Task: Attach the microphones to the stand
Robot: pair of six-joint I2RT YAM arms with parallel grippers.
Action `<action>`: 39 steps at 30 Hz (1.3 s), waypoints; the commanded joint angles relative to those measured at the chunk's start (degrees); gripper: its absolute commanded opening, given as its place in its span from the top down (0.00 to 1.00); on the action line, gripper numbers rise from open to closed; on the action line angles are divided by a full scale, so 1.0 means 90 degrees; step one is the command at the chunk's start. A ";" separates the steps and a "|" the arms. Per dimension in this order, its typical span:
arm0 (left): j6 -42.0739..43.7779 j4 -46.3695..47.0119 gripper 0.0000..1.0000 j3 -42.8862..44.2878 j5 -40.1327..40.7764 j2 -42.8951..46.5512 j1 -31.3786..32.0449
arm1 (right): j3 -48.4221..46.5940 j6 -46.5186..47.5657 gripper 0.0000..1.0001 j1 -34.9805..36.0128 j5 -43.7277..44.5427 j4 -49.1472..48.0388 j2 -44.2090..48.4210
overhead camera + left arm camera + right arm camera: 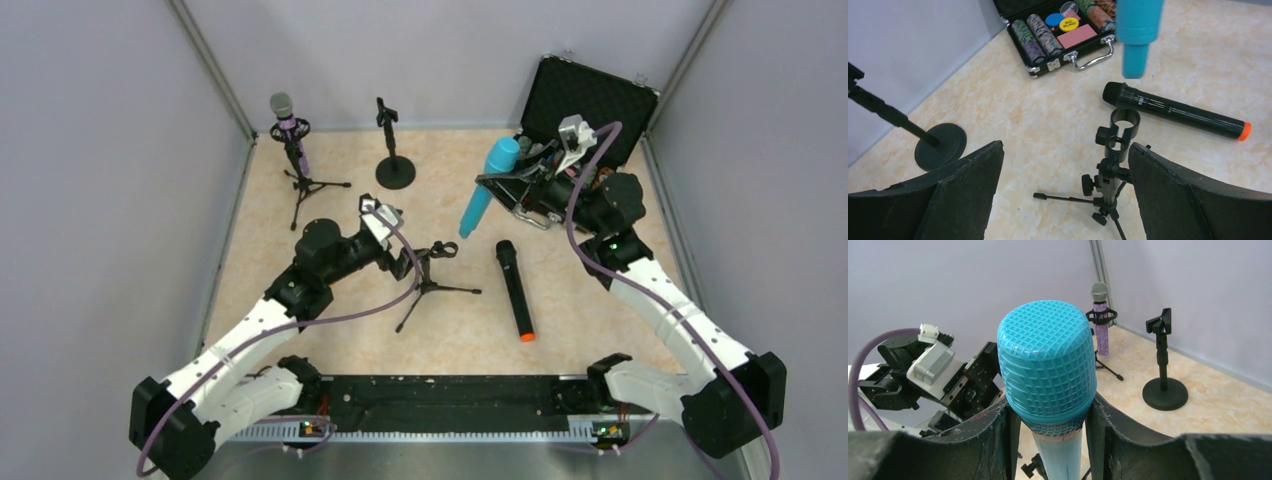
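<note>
One stiff, slick blue microphone [487, 190] is being pinched below its head by the right gripper [1050, 412]. The left gripper [1065, 147] is gaping.

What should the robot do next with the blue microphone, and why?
Probably ease the blue mic down, tail first, into the clip of the tripod stand. The right hand grips the mic, its tail hangs close to the empty clip, and the open left hand straddles that stand.
</note>
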State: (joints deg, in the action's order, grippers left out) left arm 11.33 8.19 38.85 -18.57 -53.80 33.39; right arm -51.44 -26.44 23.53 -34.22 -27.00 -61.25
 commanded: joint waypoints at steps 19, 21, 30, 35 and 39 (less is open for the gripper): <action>0.1217 -0.1161 0.03 0.0088 -0.2194 0.0217 -0.0016 | -0.0081 -0.0019 1.00 0.0618 0.0102 -0.1077 -0.0509; 0.1187 -0.1142 0.03 0.0077 -0.2194 0.0202 -0.0014 | 0.0031 -0.0022 1.00 0.0625 0.0146 -0.1100 -0.0510; 0.1143 -0.1134 0.03 0.0020 -0.2124 0.0235 -0.0013 | 0.0347 0.0100 1.00 0.0630 0.0258 -0.1054 -0.0571; 0.1133 -0.1122 0.04 -0.0027 -0.2040 0.0286 -0.0018 | 0.0420 0.0110 1.00 0.0635 0.0247 -0.1037 -0.0636; 0.1132 -0.1082 0.03 -0.0047 -0.1973 0.0281 -0.0018 | 0.0449 0.0238 1.00 0.0653 0.0257 -0.0910 -0.0643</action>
State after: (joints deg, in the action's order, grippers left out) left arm 21.54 -3.53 38.13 -36.51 -52.03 33.39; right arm -47.29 -26.33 28.53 -32.34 -33.36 -66.96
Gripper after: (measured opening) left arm 0.967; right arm 0.438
